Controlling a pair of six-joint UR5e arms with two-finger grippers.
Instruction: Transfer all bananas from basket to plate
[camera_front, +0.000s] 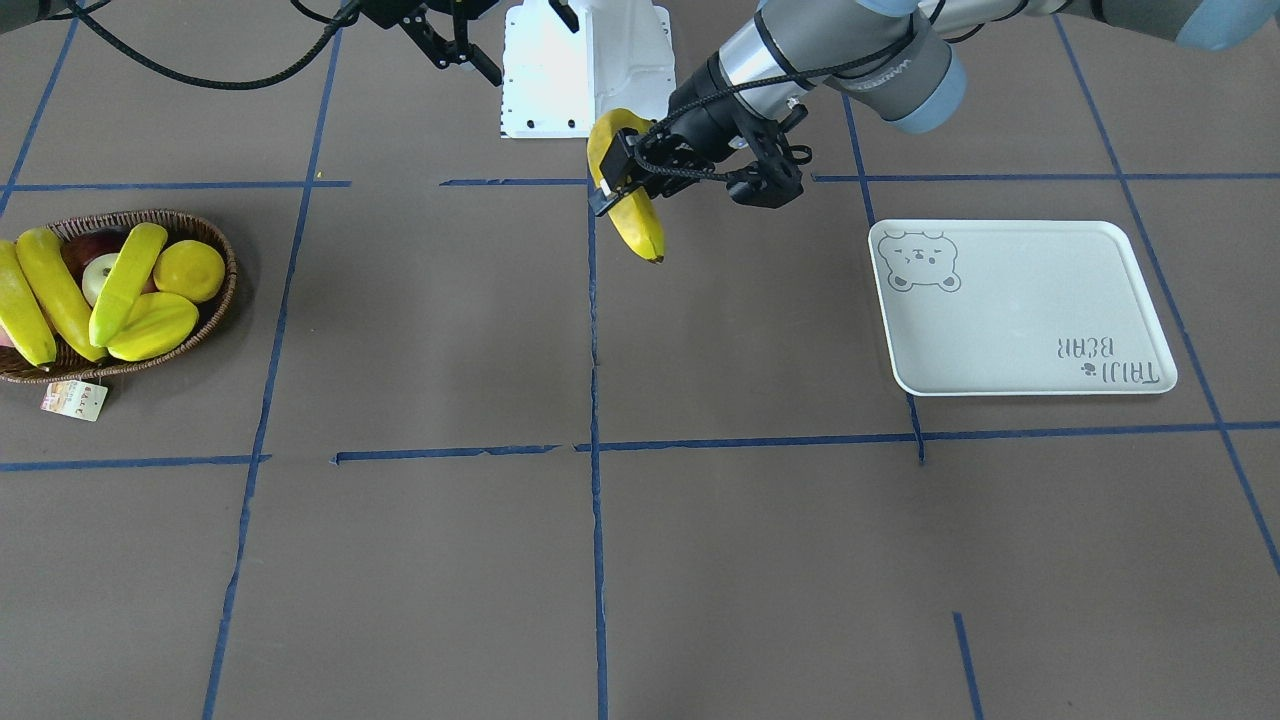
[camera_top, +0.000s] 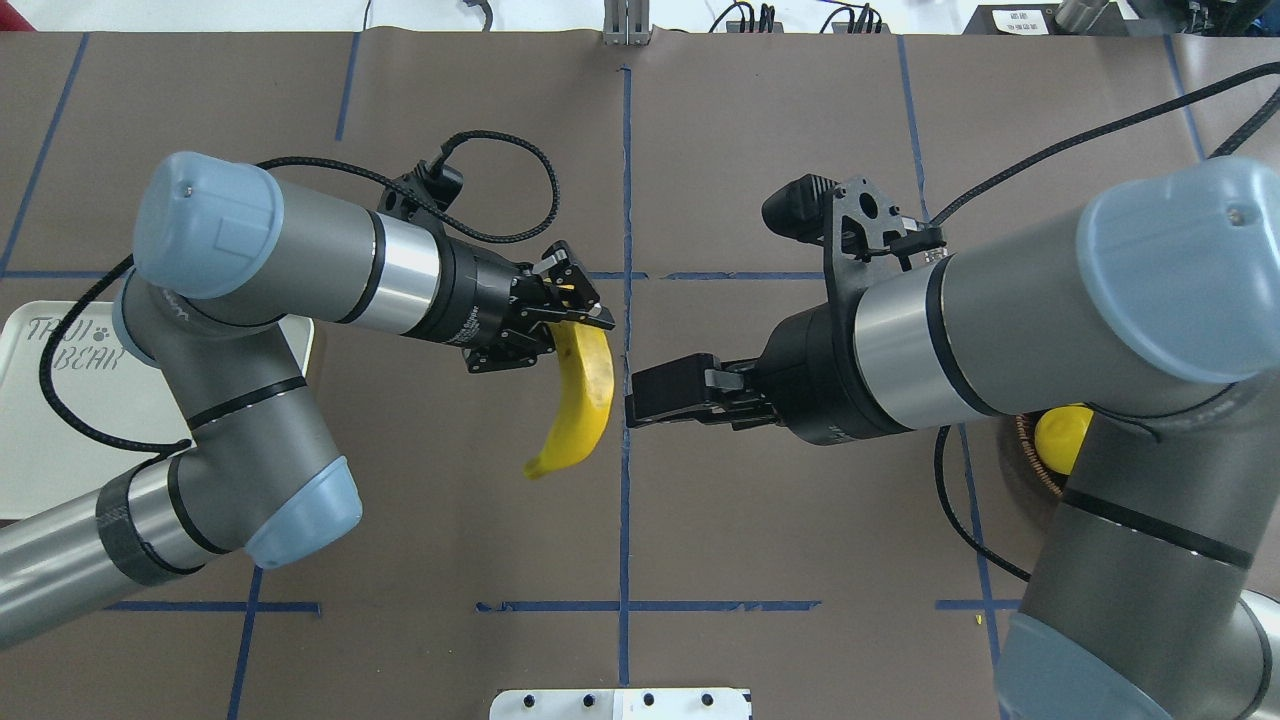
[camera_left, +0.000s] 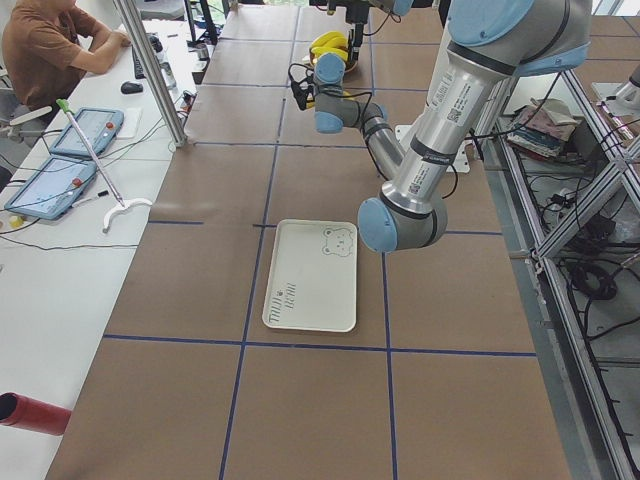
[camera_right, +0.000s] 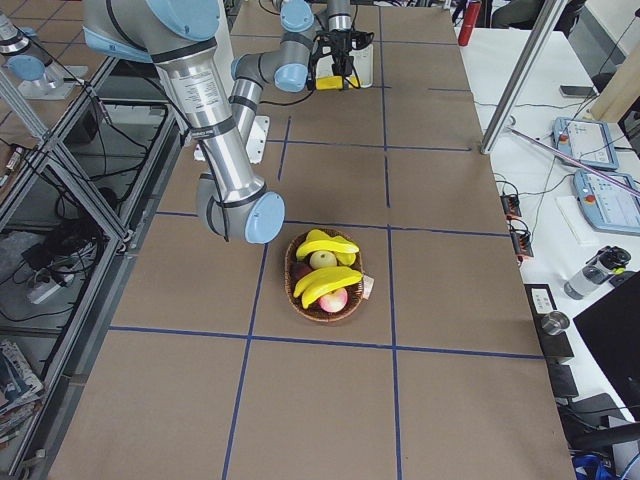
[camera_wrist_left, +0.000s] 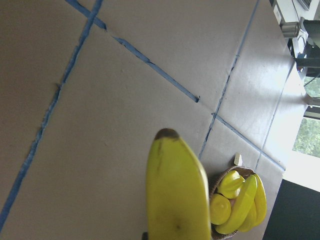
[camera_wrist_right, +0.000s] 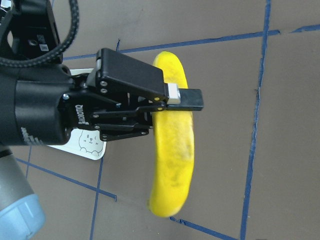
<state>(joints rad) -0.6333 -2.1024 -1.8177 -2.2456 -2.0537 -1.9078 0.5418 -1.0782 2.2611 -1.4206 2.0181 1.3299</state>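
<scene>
My left gripper (camera_front: 615, 178) (camera_top: 572, 318) is shut on the upper part of one banana (camera_front: 640, 225) (camera_top: 585, 400) and holds it above the middle of the table. The banana hangs with its dark tip down and shows in the lower middle of the left wrist view (camera_wrist_left: 177, 195). The right wrist view shows the left gripper (camera_wrist_right: 172, 96) around this banana (camera_wrist_right: 172, 165). My right gripper (camera_front: 470, 65) (camera_top: 632, 395) is open and empty, just beside the banana. Three bananas (camera_front: 50, 295) lie in the wicker basket (camera_front: 225, 290) (camera_right: 325, 275). The white plate (camera_front: 1020, 310) (camera_top: 50, 420) (camera_left: 310, 275) holds nothing.
The basket also holds a star fruit (camera_front: 155, 325), a round yellow citrus (camera_front: 190, 270) and apples (camera_front: 90, 250). A paper tag (camera_front: 75, 400) lies by its rim. The white robot base plate (camera_front: 585, 65) is at the table's robot side. A person (camera_left: 45, 50) sits at a side desk.
</scene>
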